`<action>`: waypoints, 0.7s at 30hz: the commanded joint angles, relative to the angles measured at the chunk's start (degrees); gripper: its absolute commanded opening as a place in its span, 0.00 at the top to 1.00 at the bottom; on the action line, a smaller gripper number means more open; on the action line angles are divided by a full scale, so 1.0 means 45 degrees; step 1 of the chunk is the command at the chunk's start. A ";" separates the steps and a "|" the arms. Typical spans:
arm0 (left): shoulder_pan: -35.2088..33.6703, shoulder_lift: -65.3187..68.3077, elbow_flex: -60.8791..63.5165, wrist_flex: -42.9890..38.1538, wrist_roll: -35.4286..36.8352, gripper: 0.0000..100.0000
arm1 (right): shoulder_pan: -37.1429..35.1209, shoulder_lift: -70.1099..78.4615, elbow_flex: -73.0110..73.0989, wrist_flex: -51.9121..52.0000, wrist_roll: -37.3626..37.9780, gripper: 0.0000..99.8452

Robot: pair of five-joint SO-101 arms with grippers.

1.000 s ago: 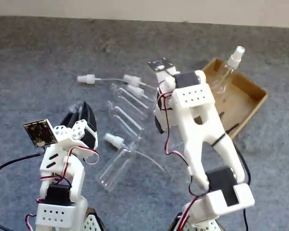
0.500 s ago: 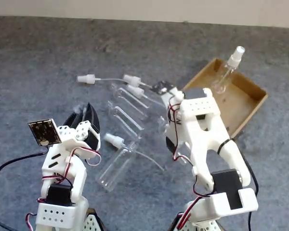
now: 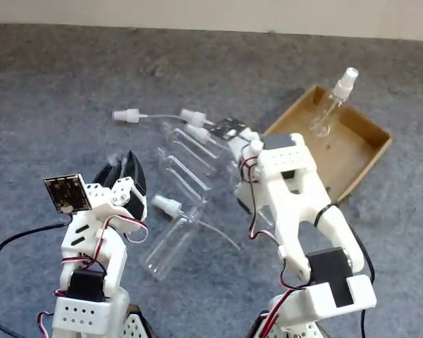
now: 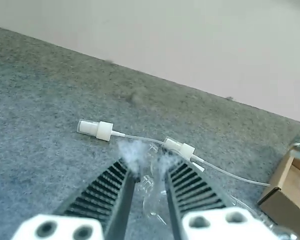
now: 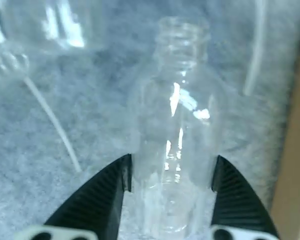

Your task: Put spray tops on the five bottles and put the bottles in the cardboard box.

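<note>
Grey carpet (image 3: 56, 77) covers the table, with a pale wall (image 3: 211, 10) strip along the top of the high view. At upper right sits the cardboard box (image 3: 345, 151), and a capped bottle (image 3: 330, 105) leans on its far wall with the sprayer poking over the rim. Three uncapped bottles (image 3: 185, 176) lie around the centre with loose spray tops (image 3: 127, 115) scattered beside them. The left gripper (image 3: 125, 171) hangs at lower left, just beside the bottles. The right arm (image 3: 289, 190) stretches up the middle, between the bottles and the box.

Left wrist view: the claw is shut, with nothing held. Beyond the tips lie two spray tops on the carpet, and the box corner is off to one side.

Right wrist view: the right gripper (image 5: 171, 167) is spread wide, with one jaw on each side of an open-necked bottle (image 5: 177, 115) lying on the carpet. Can't tell if the pads actually touch it. A thin dip tube (image 5: 50, 115) lies near the bottle, and the box edge runs along the other side.
</note>
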 commanded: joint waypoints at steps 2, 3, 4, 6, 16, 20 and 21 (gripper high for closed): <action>0.0205 -0.0147 -0.0440 -0.0039 -0.0156 0.99 | -0.0186 -0.0088 0.0127 -0.0225 0.0137 0.71; 0.0205 -0.0147 -0.0440 -0.0039 -0.0156 0.99 | -0.0186 -0.0088 0.0127 -0.0225 0.0156 0.69; 0.0205 -0.0147 -0.0440 -0.0039 -0.0156 0.99 | -0.0186 -0.0088 0.0127 -0.0225 0.0156 0.69; 0.0205 -0.0147 -0.0440 -0.0039 -0.0156 0.99 | -0.0186 -0.0088 0.0107 -0.0244 0.0156 0.69; 0.0205 -0.0147 -0.0440 -0.0039 -0.0176 0.99 | -0.1143 -0.0107 0.0088 -0.1631 0.0098 0.69; 0.0205 -0.0147 -0.0440 -0.0039 -0.0176 0.99 | -0.1416 -0.0088 0.0166 -0.2452 0.0098 0.69; 0.0205 -0.0147 -0.0440 -0.0039 -0.0176 0.99 | -0.1436 -0.0068 0.0225 -0.2549 0.0078 0.69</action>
